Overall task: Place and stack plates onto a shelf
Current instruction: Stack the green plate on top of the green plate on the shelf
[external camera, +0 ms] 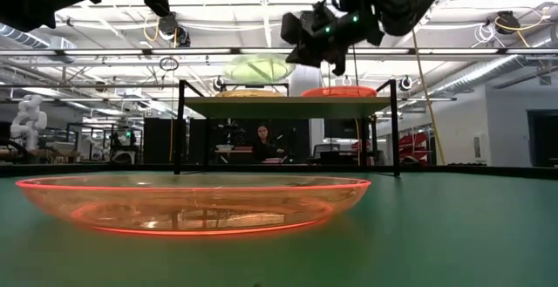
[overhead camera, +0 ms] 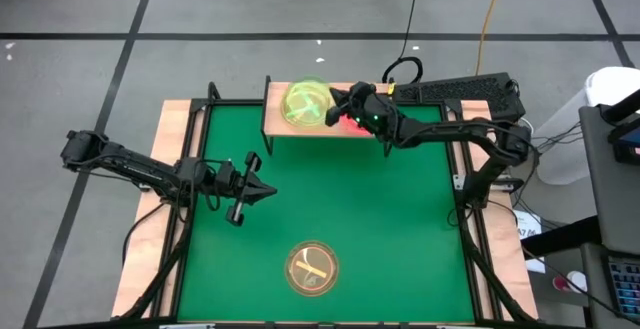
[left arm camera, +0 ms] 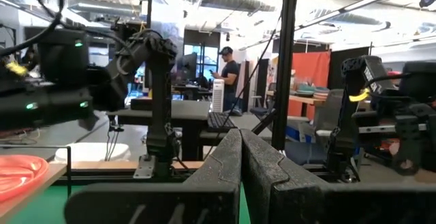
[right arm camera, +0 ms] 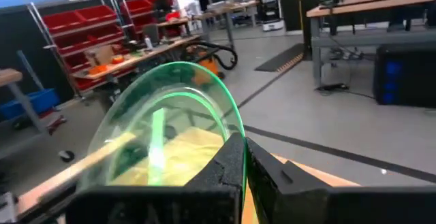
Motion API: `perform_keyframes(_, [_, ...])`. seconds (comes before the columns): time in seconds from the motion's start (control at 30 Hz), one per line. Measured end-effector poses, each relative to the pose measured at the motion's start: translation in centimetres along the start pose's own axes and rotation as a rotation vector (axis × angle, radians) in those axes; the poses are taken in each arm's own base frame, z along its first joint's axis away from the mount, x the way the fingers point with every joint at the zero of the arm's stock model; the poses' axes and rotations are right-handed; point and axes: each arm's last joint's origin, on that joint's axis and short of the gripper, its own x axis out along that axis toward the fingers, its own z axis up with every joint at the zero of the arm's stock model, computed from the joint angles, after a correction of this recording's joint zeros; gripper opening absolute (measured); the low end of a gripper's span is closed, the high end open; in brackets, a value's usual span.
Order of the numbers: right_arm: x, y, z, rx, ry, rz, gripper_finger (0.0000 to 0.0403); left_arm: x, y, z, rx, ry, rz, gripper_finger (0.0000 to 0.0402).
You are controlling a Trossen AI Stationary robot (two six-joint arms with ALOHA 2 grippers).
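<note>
Plates [overhead camera: 306, 104] on shelf [overhead camera: 340, 129], green mat [overhead camera: 390, 219], workshop behind

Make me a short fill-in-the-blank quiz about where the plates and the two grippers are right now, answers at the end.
1. The right gripper holds a ____ plate by its rim above the shelf.
2. One amber plate lies alone on the green ____.
3. The left gripper hovers over the mat with its fingers ____.
4. Beside the stack, the shelf carries a ____ plate.

Missing words: green; mat; shut; red
</note>
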Motion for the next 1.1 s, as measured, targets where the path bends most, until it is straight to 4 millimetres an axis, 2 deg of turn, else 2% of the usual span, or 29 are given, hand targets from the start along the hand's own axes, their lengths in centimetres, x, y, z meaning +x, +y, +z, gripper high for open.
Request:
perform_keyframes(0.17, [0.9,-1.0,-0.4,0.031,0.046,0.095,0.0017,0.0,0.0,0.0,0.007,0.001,0.0,0.0004])
perform_keyframes(0.47, [1.0,-1.1,-0.3,0.007,0.041,0.13,0.0082,0.0,0.0,0.1,0.014,-0.015,-0.001,0.0004])
perform_keyframes(0.63, [0.3,-0.7,1.0,-0.006,0.02,0.237,0.0114,0.0,0.0,0.1,0.006,-0.015,-0.001,0.0004])
perform_keyframes(0.73, [-0.4,-0.3,2.0,-0.014,0.016,0.343,0.0124,0.0,0.0,0.1,0.006,-0.014,-0.001,0.0004])
perform_keyframes(0.83, [-1.3,0.5,2.5,-0.085,0.039,0.545,0.0125,0.0,0.0,0.1,0.006,-0.014,-0.001,0.0004])
perform_keyframes(0.97, [-2.2,2.1,0.9,-0.204,0.159,0.71,0.0118,0.0,0.0,0.1,0.008,-0.014,-0.001,0.0004])
perform_keyframes(1.1, [-2.8,2.9,-0.5,-0.337,0.221,0.652,0.0109,0.0,0.0,0.1,0.006,-0.014,-0.001,0.0004])
